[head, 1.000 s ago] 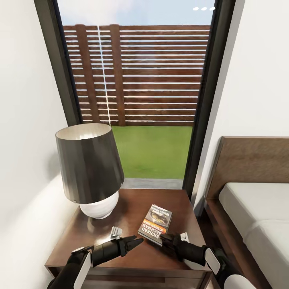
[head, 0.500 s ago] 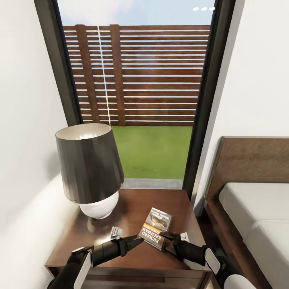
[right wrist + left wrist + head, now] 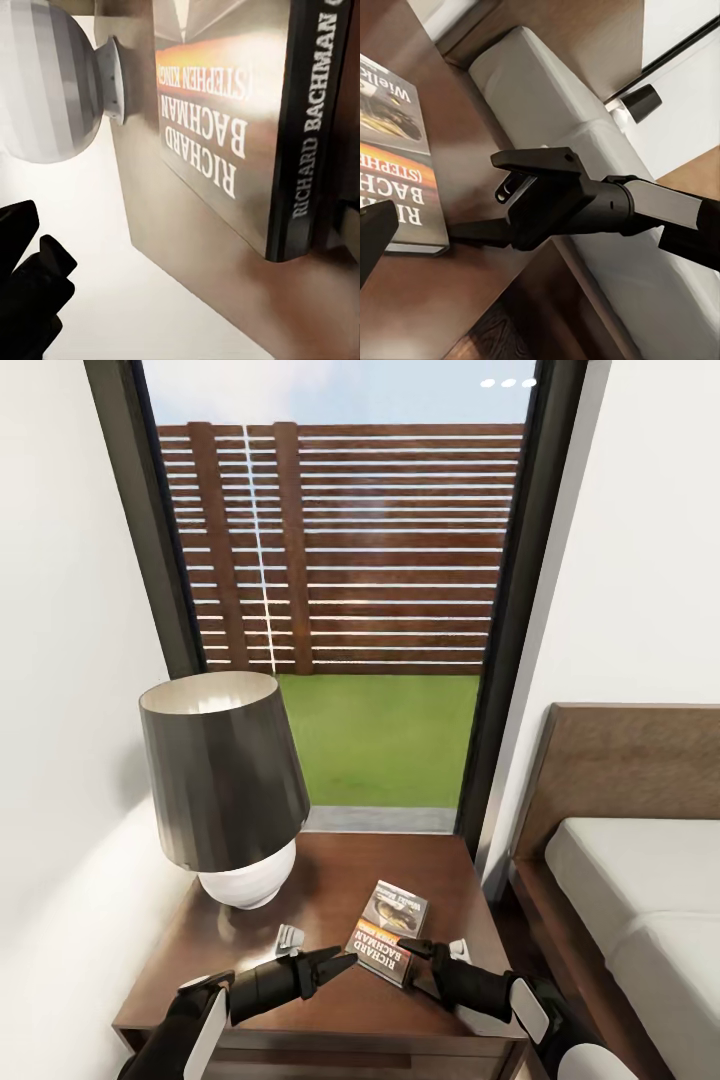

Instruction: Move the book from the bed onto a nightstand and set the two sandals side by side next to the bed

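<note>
The thin paperback book (image 3: 393, 932) with its dark cover and orange band lies flat on the glossy reddish-brown wooden nightstand (image 3: 330, 1015), near its front edge. My right gripper (image 3: 416, 952) rests at the book's near corner, jaws parted, holding nothing. My left gripper (image 3: 333, 964), fingers wide apart and empty, points at the book. A dark-shaded, white-based lamp (image 3: 225, 785) stands behind.

lamp (image 3: 225, 780): dark shade, white round base (upright), 9 o'clock
</note>
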Controlling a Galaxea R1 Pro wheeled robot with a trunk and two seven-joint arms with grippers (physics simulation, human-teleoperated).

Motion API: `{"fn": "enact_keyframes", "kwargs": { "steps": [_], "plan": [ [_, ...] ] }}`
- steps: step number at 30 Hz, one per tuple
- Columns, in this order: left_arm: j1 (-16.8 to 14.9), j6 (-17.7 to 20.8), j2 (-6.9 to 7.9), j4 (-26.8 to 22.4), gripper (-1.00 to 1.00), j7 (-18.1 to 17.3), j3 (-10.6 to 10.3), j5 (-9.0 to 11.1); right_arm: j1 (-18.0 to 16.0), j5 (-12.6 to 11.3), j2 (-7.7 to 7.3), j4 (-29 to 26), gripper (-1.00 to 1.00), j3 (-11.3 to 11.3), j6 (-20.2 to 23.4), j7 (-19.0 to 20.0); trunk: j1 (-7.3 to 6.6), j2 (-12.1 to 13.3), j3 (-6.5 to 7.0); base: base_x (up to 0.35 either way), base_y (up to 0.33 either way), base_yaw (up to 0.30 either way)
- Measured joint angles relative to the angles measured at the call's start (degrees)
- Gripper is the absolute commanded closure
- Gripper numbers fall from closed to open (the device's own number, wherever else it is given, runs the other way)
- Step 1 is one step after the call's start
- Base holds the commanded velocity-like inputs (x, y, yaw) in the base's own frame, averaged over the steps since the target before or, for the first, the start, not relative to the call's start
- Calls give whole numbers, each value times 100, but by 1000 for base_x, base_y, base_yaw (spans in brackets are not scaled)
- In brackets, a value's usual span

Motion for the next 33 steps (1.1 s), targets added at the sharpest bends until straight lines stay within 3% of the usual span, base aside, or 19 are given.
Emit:
{"fn": "enact_keyframes", "kwargs": {
  "steps": [11,16,33],
  "plan": [
    [0,0,0,0,-100,0,0,0,0,0,0,0,-100,0,0,0,0,0,0,0,0,0],
    [0,0,0,0,-100,0,0,1,0,24,-1,0,-100,3,-18,-4,-109,199,89,0,0,0],
    [0,0,1,0,-100,0,0,0,0,27,0,0,-100,3,-26,-4,-109,201,90,-11,0,0]
  ]
}}
